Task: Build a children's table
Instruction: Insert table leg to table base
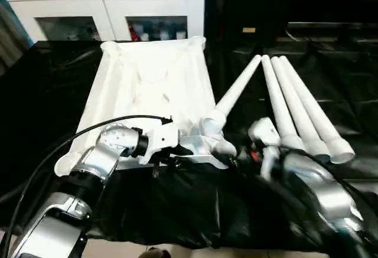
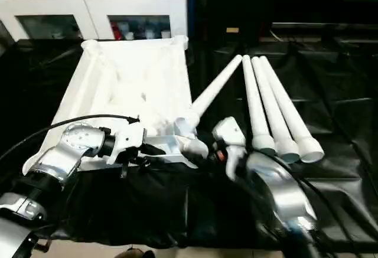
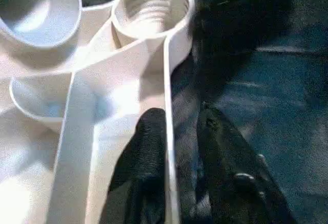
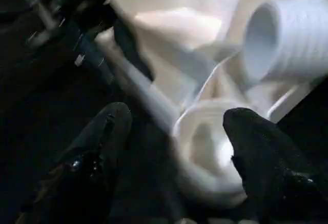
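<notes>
The upturned white tabletop (image 1: pixel 150 92) is seen on the black bench (image 1: pixel 35 98), its near rim straddled by the narrowly parted left tool (image 3: pixel 177 131), while the partly open right tool (image 4: pixel 177 131) frames a corner socket (image 4: pixel 205 137), where a loose leg (image 1: pixel 236 90) could be knocked aside.

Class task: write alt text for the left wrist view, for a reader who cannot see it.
The left hand has its two black fingers astride the white tabletop rim, one each side. A threaded corner socket lies beyond, over black table cover.
</notes>
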